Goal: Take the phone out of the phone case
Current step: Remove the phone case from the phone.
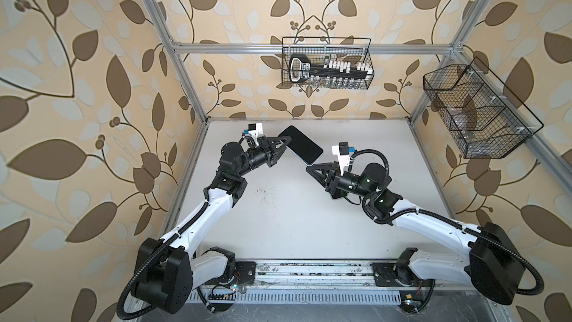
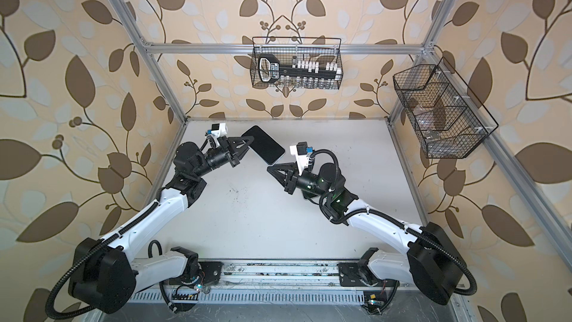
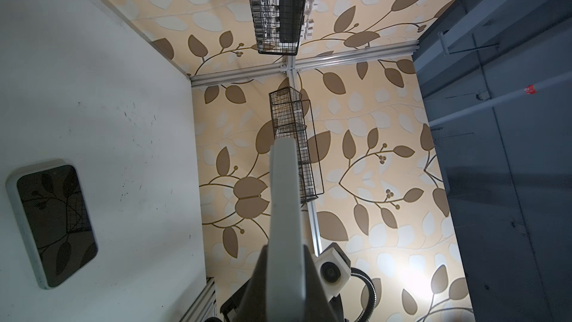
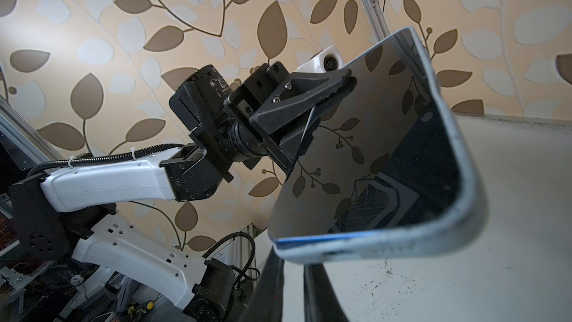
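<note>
Phone [image 1: 300,145] in pale phone case [image 4: 387,246]: your left gripper [image 1: 288,145] clamps it; right gripper [image 1: 309,168] at its corner, you cannot tell whether gripping.

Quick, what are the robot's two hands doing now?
Left gripper: closed, holding the phone.
Right gripper: at the phone's corner, slightly open.

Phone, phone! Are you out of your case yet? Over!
Left gripper shut on phone, held aloft. Right gripper at its near corner, grip unclear. Case still on. Nothing blocking.
</note>
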Action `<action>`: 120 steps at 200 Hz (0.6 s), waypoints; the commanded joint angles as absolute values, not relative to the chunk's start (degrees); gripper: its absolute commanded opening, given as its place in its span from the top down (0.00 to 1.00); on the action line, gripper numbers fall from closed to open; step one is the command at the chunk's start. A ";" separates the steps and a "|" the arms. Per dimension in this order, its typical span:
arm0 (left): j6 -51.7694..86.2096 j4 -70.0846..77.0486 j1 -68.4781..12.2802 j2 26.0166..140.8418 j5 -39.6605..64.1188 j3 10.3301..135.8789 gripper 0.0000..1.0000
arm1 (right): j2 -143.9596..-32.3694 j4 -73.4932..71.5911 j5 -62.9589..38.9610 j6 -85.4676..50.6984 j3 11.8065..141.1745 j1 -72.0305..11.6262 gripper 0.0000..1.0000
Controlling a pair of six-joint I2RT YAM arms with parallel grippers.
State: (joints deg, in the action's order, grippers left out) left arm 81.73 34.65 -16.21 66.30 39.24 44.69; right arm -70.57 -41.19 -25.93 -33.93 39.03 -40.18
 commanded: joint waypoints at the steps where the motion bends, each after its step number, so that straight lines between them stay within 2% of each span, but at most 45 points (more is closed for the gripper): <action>1: 82.64 36.91 -16.96 63.37 39.81 45.84 1.00 | -69.20 -40.14 -24.54 -30.54 41.05 -40.52 0.87; 46: 82.76 35.41 -16.96 63.11 40.17 46.35 1.00 | -68.69 -38.33 -23.95 -28.74 40.96 -40.28 0.87; 64: 81.85 34.78 -16.96 63.36 40.21 46.58 1.00 | -68.43 -37.33 -24.25 -29.53 40.63 -40.11 0.84; 79: 81.27 35.16 -16.96 63.87 40.57 47.21 1.00 | -67.85 -36.92 -27.07 -31.71 39.79 -38.87 0.76; 104: 77.43 33.95 -16.70 65.16 42.81 49.78 1.00 | -63.36 -39.07 -30.64 -37.84 33.97 -34.69 0.49; 120: 75.61 33.11 -16.22 66.27 44.03 51.25 1.00 | -59.48 -36.45 -33.21 -40.18 31.64 -31.23 0.39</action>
